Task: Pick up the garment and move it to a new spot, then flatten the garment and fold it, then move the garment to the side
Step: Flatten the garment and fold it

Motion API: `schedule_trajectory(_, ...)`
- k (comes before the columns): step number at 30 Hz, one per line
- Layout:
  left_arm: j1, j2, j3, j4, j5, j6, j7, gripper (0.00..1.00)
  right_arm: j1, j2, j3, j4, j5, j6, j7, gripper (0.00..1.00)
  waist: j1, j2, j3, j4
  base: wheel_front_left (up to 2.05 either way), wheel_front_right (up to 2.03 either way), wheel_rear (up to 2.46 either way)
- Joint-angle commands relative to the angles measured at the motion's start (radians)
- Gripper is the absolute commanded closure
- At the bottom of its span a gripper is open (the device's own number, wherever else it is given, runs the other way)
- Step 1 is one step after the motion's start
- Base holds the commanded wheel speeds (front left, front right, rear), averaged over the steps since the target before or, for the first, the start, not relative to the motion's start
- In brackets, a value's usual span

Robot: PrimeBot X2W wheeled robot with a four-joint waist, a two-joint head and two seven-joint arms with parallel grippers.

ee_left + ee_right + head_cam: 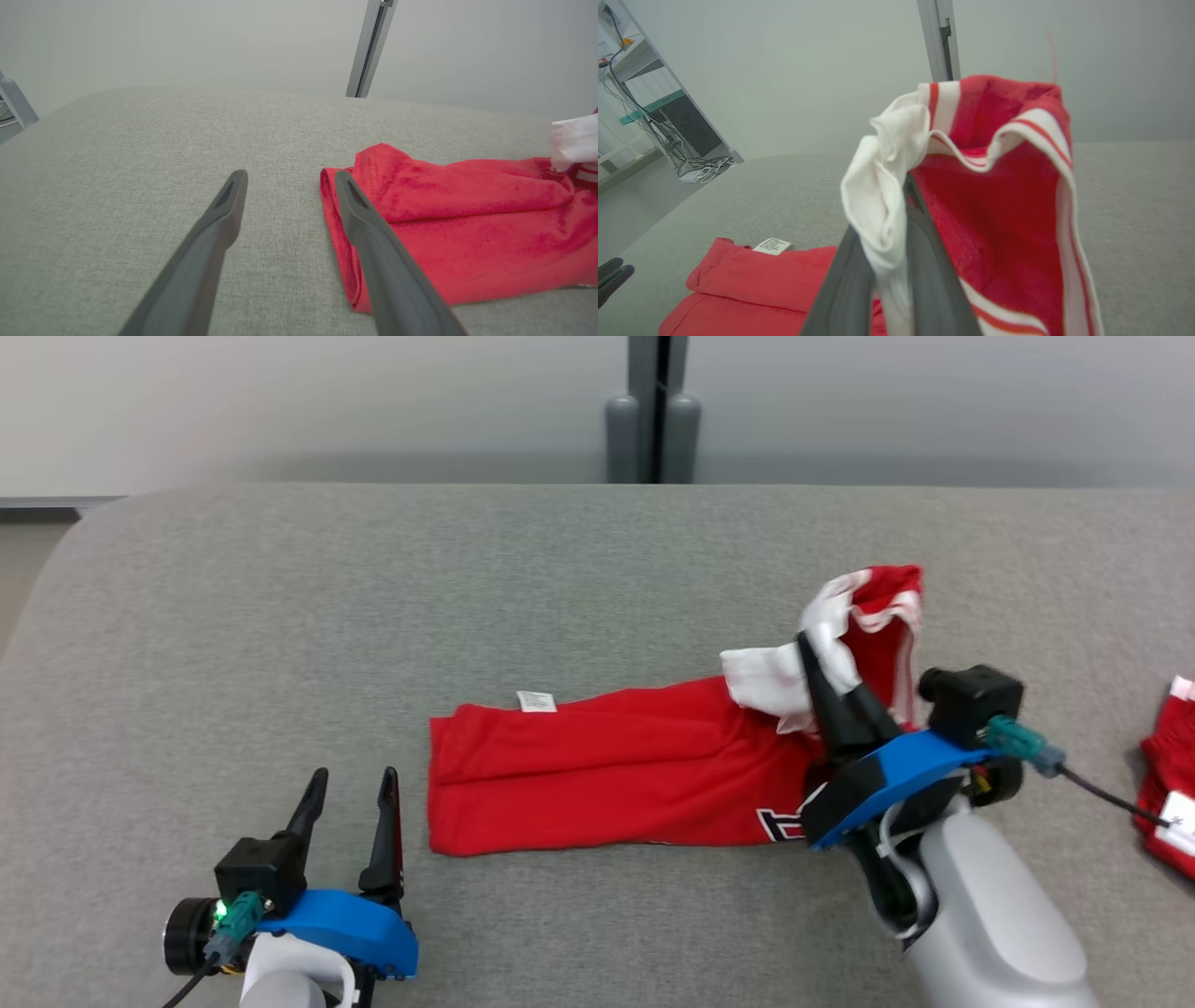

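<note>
One end of the garment (pixel 607 775) is clamped in the right pincer (pixel 805 649); the left pincer (pixel 355 775) gapes beside the other.

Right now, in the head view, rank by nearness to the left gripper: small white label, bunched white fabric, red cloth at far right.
1. Small white label, on the red garment's left end.
2. Bunched white fabric, held up by the right gripper.
3. Red cloth, far right.

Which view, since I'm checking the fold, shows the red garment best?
The head view: the whole garment stretches across the grey surface, one end held up by the right hand. The left wrist view shows its hem end; the right wrist view, the pinched white-and-red edge.
</note>
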Motion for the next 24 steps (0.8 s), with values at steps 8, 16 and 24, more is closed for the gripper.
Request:
schedule_trajectory(8,0.008,-0.014,-0.034,0.025,0.010,-0.008,-0.003,0.00,0.039,-0.003,0.214,-0.055,0.123,0.001,0.063,1.00,0.0000,-0.0002,-0.016,0.137,0.00,0.00,0.00)
schedule_trajectory(16,0.000,-0.021,-0.072,0.039,0.006,-0.007,-0.003,0.00,-0.021,-0.003,0.305,0.041,0.179,0.001,0.054,1.00,0.0000,-0.0002,-0.018,0.250,0.00,0.00,0.00)
schedule_trajectory(24,-0.021,-0.024,-0.102,0.043,0.003,-0.008,-0.003,0.00,-0.088,-0.003,0.357,0.137,0.207,0.001,-0.017,0.00,0.0000,-0.0002,-0.016,0.289,0.00,0.00,0.00)
